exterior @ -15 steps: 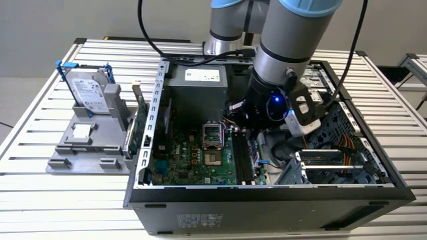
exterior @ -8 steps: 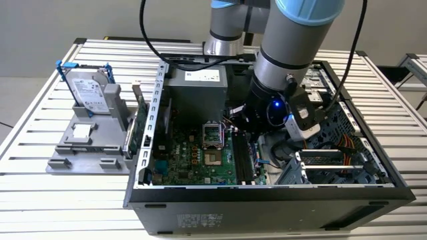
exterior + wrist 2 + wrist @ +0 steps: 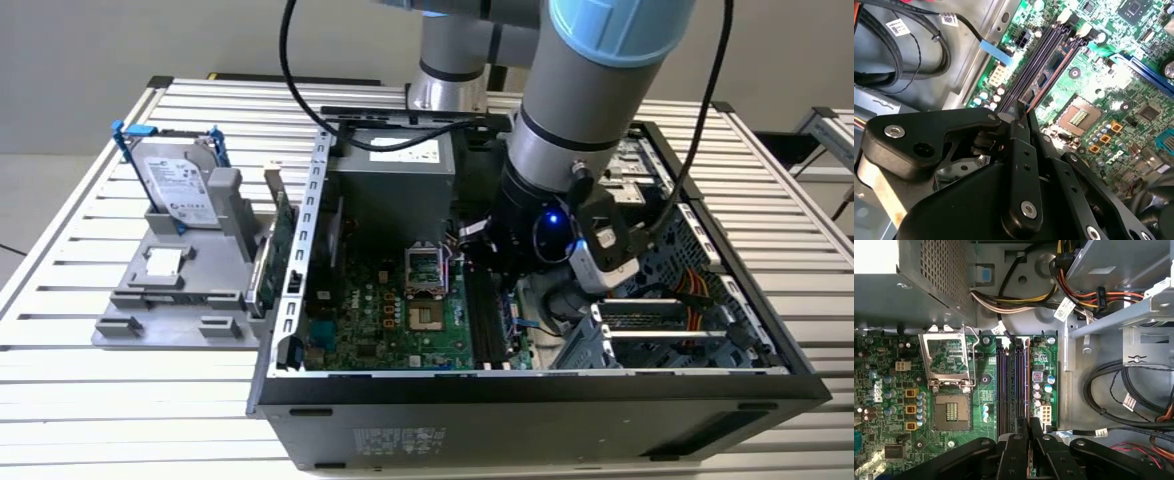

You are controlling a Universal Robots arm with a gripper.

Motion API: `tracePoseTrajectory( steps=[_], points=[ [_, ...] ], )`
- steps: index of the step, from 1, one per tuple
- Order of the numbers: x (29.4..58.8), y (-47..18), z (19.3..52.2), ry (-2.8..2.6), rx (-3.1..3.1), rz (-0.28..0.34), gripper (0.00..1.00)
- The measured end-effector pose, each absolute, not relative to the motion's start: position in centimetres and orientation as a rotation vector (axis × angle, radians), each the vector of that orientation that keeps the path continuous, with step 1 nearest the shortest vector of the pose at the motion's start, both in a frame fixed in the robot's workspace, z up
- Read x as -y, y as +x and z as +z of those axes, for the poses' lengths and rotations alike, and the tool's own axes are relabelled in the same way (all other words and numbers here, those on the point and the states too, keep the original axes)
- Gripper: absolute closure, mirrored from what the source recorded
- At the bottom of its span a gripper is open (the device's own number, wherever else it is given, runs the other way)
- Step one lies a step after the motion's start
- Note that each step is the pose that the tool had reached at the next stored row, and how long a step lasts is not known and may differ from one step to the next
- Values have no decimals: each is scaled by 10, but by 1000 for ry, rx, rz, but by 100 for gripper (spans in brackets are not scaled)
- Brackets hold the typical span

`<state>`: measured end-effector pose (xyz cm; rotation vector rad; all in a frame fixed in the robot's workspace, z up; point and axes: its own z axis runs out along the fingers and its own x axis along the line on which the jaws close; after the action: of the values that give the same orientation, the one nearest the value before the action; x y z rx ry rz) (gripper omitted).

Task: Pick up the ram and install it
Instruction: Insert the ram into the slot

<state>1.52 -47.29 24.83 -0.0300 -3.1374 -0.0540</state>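
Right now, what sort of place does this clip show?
Likely a robotics lab test bench for PC assembly: an open computer case on a slatted aluminium table, a grey fixture tray holding a hard drive, and the arm's pincer over the motherboard.

Little text can be read here beyond the DELL logo on the motherboard — the white tags on the cables (image 3: 1066, 308), most of the sticker on the hard drive (image 3: 183, 180) and the other print on the motherboard (image 3: 1114, 95) are all too small to make out.
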Motion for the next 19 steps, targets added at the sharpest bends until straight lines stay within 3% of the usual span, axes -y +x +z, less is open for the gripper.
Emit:
tracePoseTrajectory(
  steps=[19],
  points=[
    [477, 17, 232, -50, 3137, -54, 100]
  ],
)
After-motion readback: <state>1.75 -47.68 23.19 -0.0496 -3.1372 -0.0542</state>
